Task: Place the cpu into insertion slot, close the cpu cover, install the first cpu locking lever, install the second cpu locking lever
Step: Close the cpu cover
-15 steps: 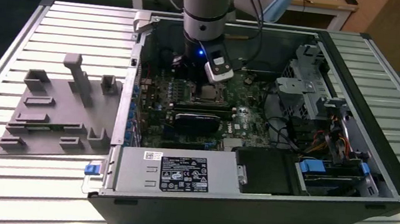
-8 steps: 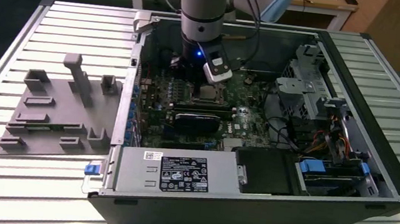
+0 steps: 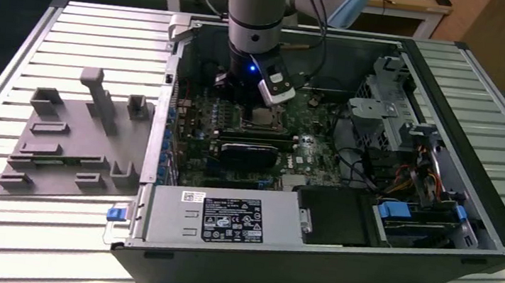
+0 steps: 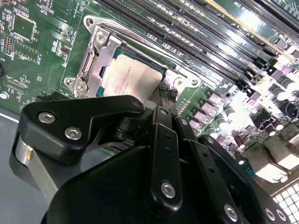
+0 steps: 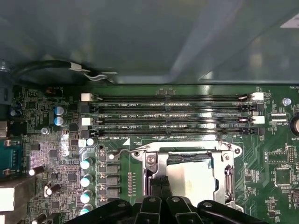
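**Gripper tips at the edge of the CPU socket**

The gripper (image 5: 159, 184) has its two black fingers drawn together, clamped on nothing I can make out. Its tips are down at the rim of the insertion slot (image 5: 152, 161). The cpu (image 5: 191, 176) lies flat in that slot, just beside the tips. The cpu cover (image 5: 227, 173) frames it and looks lowered. In the exterior view this all sits in the upper centre of the frame, inside the open computer case (image 3: 495, 226).

Pale silvery square cpu (image 4: 131, 77) lying flat in the insertion slot (image 4: 145, 59); thin metal cpu cover (image 4: 100, 52) lowered around it, window framing the chip's top.
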You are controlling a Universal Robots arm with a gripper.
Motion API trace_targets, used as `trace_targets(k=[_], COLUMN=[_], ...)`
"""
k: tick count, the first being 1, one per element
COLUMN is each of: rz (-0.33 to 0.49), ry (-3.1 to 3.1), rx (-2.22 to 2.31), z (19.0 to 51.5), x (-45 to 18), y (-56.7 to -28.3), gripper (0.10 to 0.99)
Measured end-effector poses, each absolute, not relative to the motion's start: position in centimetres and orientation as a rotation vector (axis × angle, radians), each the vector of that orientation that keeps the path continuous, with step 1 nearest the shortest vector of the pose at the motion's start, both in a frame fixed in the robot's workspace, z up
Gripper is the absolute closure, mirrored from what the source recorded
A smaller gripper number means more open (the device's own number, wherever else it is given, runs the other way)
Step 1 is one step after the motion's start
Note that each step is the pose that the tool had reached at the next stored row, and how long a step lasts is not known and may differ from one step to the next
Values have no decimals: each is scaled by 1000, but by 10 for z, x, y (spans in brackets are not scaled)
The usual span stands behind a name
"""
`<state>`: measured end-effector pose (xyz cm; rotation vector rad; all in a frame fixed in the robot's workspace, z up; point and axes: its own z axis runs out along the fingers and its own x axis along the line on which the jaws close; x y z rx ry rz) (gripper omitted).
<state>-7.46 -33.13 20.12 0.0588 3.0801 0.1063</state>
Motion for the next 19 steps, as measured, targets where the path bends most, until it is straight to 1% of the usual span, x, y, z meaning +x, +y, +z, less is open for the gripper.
trace_targets(k=[7,12,19], rz=[125,175,181], ry=[3080,3078,3078], rx=[53,55,55], z=[205,206,204], x=[-75,-74,-72], y=[-331,-331,-332], gripper=[984,984,984])
